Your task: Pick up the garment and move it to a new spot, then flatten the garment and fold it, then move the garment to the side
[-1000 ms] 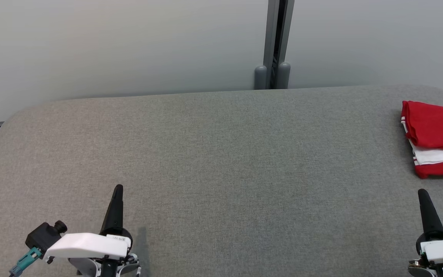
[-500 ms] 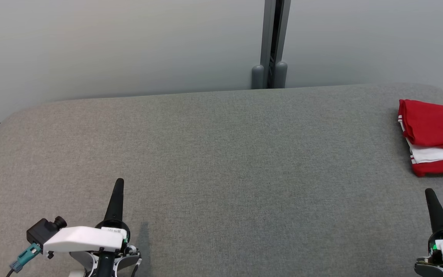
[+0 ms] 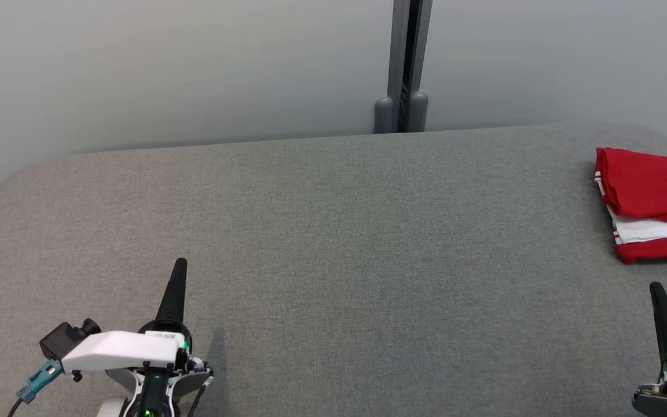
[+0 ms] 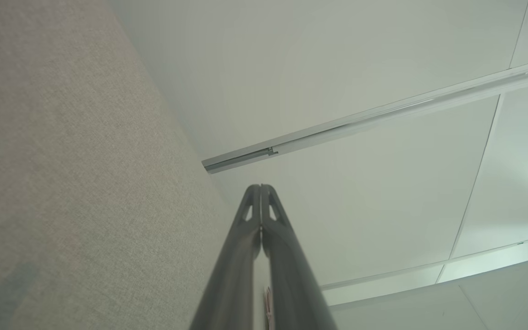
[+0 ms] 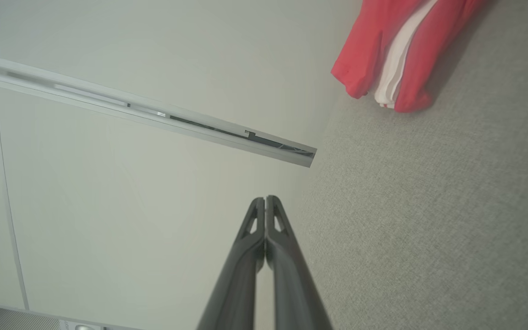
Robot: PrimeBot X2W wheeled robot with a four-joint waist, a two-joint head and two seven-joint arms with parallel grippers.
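Garment (image 3: 649, 202) lies folded at the worktop's (image 3: 333, 231) far right corner; wrist views reveal left gripper (image 4: 261, 188) and right gripper (image 5: 265, 199) closed, empty.

Head camera high above the table (image 3: 333, 231), forward-down; wrist cameras low along it, toward the wall (image 3: 194, 69).

A wide counter (image 3: 333, 231) covered in grey woven fabric, with rounded far corners. On it, near the far right corner, lies a folded red garment (image 3: 649, 197) with white stripes. It rests flat on the fabric, its right part cut off by the head view's edge.
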